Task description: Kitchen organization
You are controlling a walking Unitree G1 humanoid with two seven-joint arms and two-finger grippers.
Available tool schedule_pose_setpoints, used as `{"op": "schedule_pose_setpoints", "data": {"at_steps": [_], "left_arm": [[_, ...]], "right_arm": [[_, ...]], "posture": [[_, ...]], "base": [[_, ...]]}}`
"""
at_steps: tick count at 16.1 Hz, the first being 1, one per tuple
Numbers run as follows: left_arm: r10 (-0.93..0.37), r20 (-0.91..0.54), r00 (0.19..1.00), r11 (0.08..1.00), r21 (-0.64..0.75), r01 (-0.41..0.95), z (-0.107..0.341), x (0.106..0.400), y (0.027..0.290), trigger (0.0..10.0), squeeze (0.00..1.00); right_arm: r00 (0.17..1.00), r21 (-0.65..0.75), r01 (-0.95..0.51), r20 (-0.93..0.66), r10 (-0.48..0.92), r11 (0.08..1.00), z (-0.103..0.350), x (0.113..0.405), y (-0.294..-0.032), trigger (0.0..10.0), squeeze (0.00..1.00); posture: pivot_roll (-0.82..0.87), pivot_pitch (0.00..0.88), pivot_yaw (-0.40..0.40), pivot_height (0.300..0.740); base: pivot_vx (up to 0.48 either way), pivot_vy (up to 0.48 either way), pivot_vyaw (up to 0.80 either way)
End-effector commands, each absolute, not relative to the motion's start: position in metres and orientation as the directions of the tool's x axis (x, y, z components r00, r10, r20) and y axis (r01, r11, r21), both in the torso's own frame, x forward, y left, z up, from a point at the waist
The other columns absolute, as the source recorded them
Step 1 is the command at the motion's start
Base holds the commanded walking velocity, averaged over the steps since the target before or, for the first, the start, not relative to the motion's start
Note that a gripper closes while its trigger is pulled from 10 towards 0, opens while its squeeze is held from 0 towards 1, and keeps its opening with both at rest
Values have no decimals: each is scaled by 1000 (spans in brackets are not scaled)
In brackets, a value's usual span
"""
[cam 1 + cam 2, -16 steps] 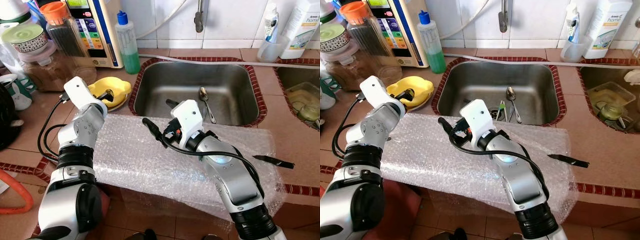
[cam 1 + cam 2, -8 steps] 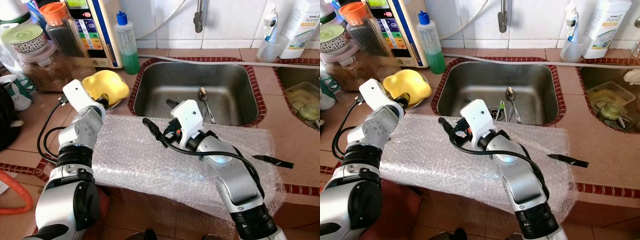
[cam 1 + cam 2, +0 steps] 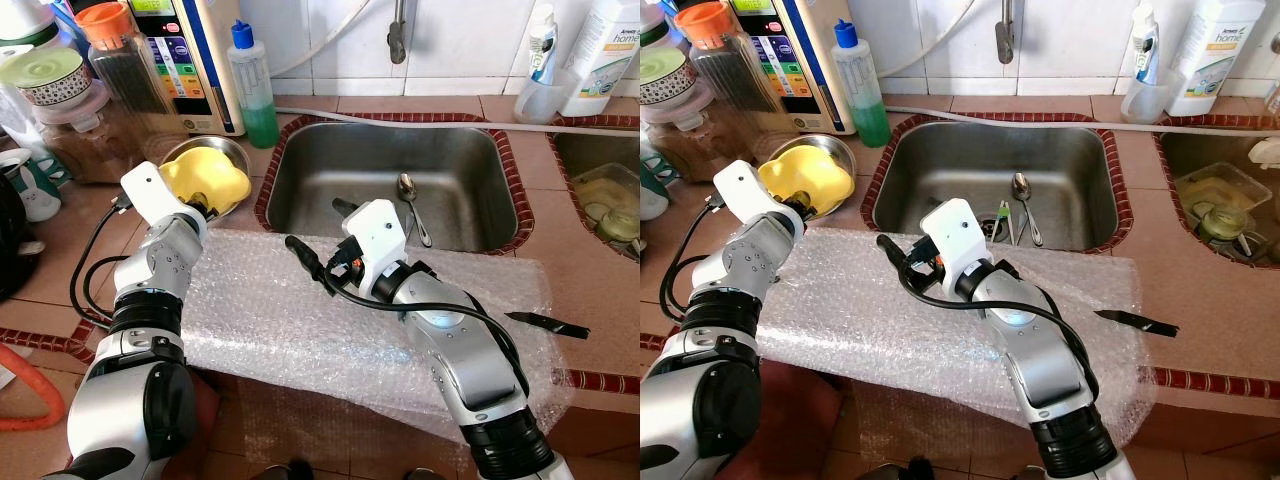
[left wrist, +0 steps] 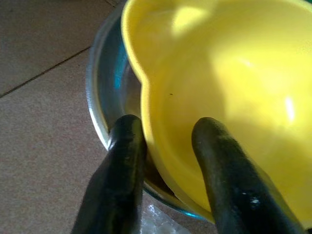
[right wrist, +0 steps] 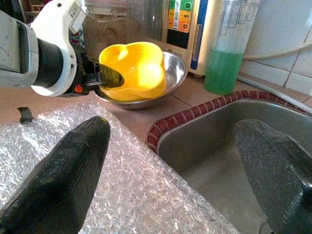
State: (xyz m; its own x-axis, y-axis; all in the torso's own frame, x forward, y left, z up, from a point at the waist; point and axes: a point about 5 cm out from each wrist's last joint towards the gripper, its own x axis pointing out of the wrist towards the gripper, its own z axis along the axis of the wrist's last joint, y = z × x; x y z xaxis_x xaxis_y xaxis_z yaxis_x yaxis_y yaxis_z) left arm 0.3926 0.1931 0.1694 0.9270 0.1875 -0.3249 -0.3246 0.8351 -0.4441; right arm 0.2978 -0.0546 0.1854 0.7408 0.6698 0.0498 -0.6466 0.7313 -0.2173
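Yellow bowl (image 3: pixel 207 173): sits tilted inside a steel bowl (image 3: pixel 233 152) on the tiled counter (image 3: pixel 60 240), left of the sink (image 3: pixel 385 180) and in front of a green liquid bottle (image 3: pixel 254 88). Its near rim is pinched by the left gripper (image 4: pixel 165 146), one black finger (image 4: pixel 122 161) outside the rim, the other inside.

Right gripper (image 5: pixel 170 161): fingers spread wide, holding nothing, hovering over the sink's front-left edge above the bubble wrap sheet (image 3: pixel 270 310), which covers the counter in front of the sink.

Sink contents: a spoon (image 3: pixel 410 200) and small utensils by the drain.

Also on the counter: a black knife (image 3: pixel 545 322) at the sheet's right edge; jars and a water purifier (image 3: pixel 190 55) at the back left; a white bottle (image 3: pixel 605 45) and a cup with a tube (image 3: pixel 540 85) at the back right.
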Motion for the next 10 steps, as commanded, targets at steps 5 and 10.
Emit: {"op": "schedule_pose_setpoints", "data": {"at_steps": [5, 10], "left_arm": [[246, -350, 904, 838, -393, -379, 163, 387, 211, 0, 0], [285, -323, 902, 845, -359, -396, 164, 380, 230, 0, 0]], "right_arm": [[728, -221, -657, 63, 683, 721, 188, 297, -49, 10000, 847], [724, -222, -660, 66, 686, 718, 189, 298, -49, 10000, 847]], "posture": [[-252, 122, 135, 740], [-245, 117, 135, 740]], "base": [[0, 0, 0], [0, 0, 0]]}}
